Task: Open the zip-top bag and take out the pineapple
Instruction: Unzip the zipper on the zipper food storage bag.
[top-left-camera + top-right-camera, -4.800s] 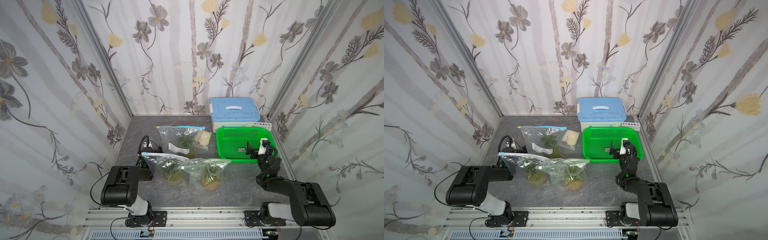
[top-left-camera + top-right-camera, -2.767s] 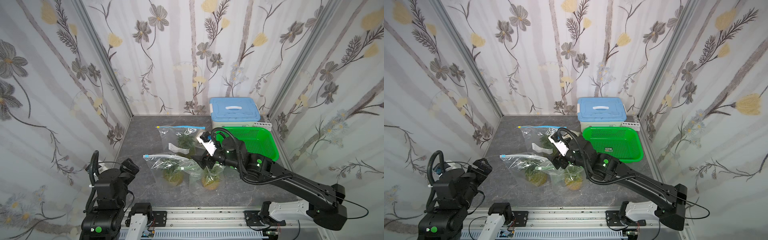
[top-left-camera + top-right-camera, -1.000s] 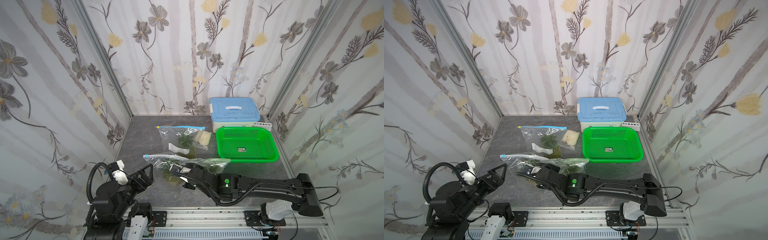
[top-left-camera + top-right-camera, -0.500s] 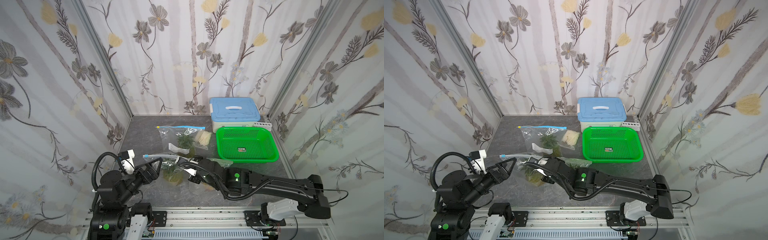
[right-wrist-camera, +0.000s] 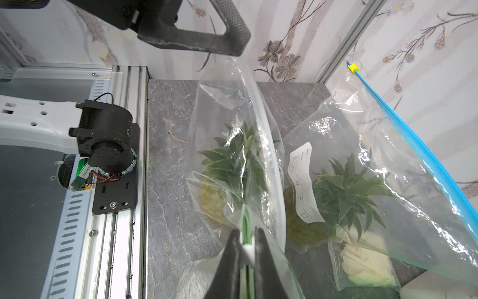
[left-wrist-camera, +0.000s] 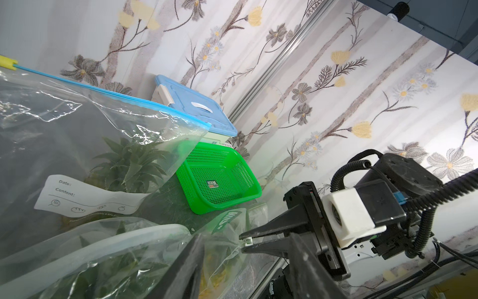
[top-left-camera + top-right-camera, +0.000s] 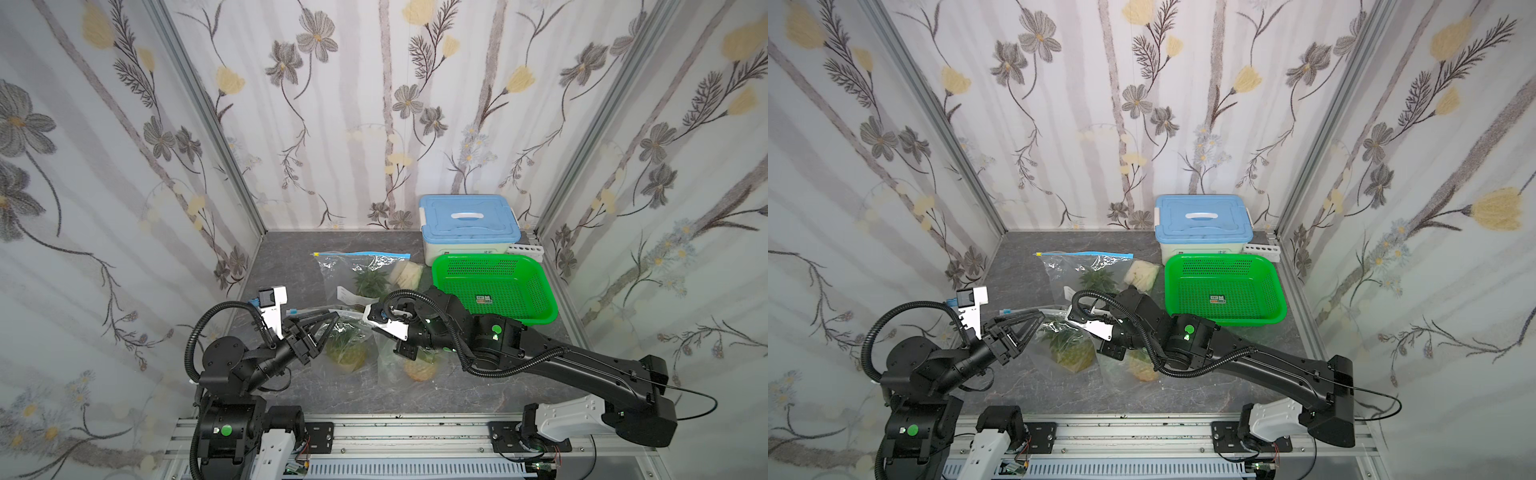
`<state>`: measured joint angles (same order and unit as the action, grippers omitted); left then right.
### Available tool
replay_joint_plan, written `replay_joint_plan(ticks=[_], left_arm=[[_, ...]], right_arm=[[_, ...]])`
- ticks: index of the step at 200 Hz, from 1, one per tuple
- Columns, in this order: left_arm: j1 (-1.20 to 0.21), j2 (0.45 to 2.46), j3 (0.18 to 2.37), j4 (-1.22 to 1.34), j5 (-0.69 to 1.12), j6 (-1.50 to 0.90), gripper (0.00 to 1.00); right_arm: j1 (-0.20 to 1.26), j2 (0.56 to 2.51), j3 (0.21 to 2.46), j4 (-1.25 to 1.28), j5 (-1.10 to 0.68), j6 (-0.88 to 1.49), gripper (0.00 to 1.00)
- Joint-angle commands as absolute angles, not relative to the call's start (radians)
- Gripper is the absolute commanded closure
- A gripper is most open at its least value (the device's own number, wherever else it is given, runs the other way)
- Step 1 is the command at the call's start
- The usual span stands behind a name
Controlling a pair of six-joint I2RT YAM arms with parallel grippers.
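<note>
Right wrist view: the right gripper shows only its two black fingertips, pinched on the rim of the clear zip-top plastic bag; the gripper body is cut off by the frame edge. In both top views this pinch cannot be made out (the right arm sits over it). The arm also covers part of the same clear plastic bag and its yellow-brown pineapple. The black fingers of the left gripper are blurred and cropped in the left wrist view; contact with bag film cannot be determined. The sticker in the green perforated plastic basket is too small to read.
</note>
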<state>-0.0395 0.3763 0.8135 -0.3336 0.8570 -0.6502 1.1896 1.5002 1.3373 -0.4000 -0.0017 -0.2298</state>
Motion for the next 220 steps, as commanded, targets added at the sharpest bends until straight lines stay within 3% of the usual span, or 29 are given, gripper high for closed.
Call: replay_joint_plan(ticks=[1,42,90,135,220], left_arm=[[-0.057,0.422,0.839,-0.356,0.834,-0.550,0.47],[-0.150,0.631,1.059,-0.612,0.635,-0.317,0.41],[-0.414,0.784,1.206,-0.812,0.171,-0.144,0.39],[-0.494,0.668,1.010,-0.676,0.240,-0.140,0.39],[-0.495,0.623,0.942,-0.556,0.381,-0.161,0.48]], right_arm=[[1.179,1.521,1.360,-0.388,-0.078,-0.244,0.91],[1.141,1.588,1.447,-0.434,-0.117,-0.260,0.91],[1.110,1.643,1.524,-0.457,-0.167,-0.270,0.91],[1.091,1.642,1.540,-0.462,-0.218,-0.259,0.90],[1.089,1.666,1.534,-0.472,-0.238,-0.262,0.90]])
